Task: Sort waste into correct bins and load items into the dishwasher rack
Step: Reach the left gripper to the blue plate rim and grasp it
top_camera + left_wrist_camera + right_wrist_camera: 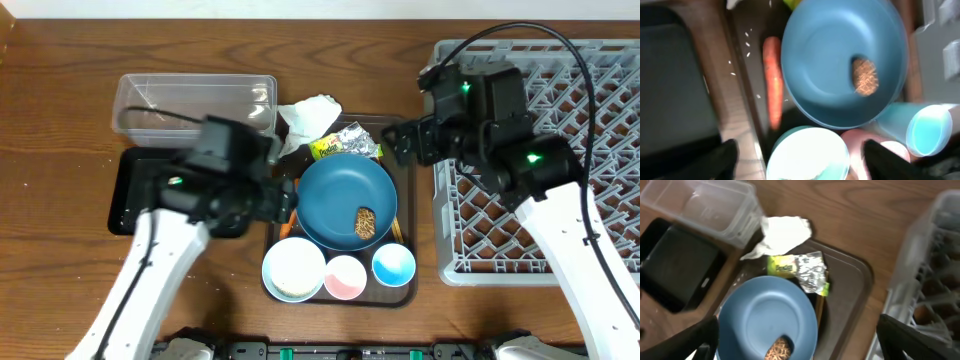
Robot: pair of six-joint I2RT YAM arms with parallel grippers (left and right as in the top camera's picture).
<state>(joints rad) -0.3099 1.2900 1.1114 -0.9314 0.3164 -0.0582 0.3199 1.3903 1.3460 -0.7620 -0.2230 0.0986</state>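
The big dark blue dish [340, 190] lies on the brown serving tray [405, 292] with a brown food lump [366, 222] in it. In front stand the white bowl [294, 268], pink cup [345, 277] and light blue cup [394, 265]. A crumpled napkin [310, 115] and a snack wrapper [345, 148] lie behind the dish. In the left wrist view the carrot [773, 80] and loose rice [747, 45] lie left of the dish. My left gripper [802, 167] hangs open over the white bowl [807, 155]. My right gripper [800, 347] hangs open to the right of the dish [767, 315]; chopsticks [819, 312] peek out beside it.
The clear tub [195, 105] stands at the back left with the black tray [135, 195] in front of it. The grey dishwasher rack [560, 150] fills the right side. Bare wooden table lies at the far left and along the back.
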